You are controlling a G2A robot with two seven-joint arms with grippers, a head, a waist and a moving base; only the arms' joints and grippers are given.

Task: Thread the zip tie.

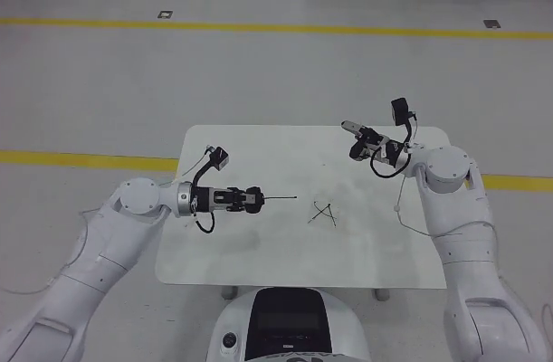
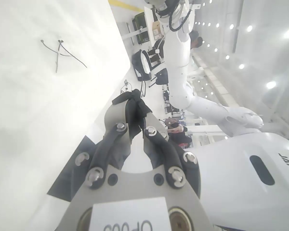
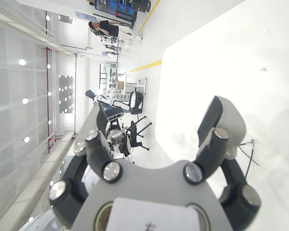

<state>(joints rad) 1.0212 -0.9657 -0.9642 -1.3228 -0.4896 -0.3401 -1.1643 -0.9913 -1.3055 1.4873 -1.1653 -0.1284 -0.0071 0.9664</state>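
Note:
My left gripper (image 1: 256,196) hovers over the left half of the white table (image 1: 258,253), shut on a thin black zip tie (image 1: 281,196) that sticks out level toward the table's middle. In the left wrist view its black-padded fingertips (image 2: 131,100) are pressed together. A few loose zip ties (image 1: 323,214) lie crossed on the table just beyond the held tie's tip, also seen as a crossed bundle (image 2: 60,54) and partly behind a finger (image 3: 249,150). My right gripper (image 1: 351,128) is raised over the far right part of the table, open and holding nothing (image 3: 156,106).
The table's far edge and rounded corner (image 3: 165,51) lie ahead of the right gripper. A yellow floor line (image 1: 77,159) runs past the table's sides. Bare tabletop lies between the two grippers.

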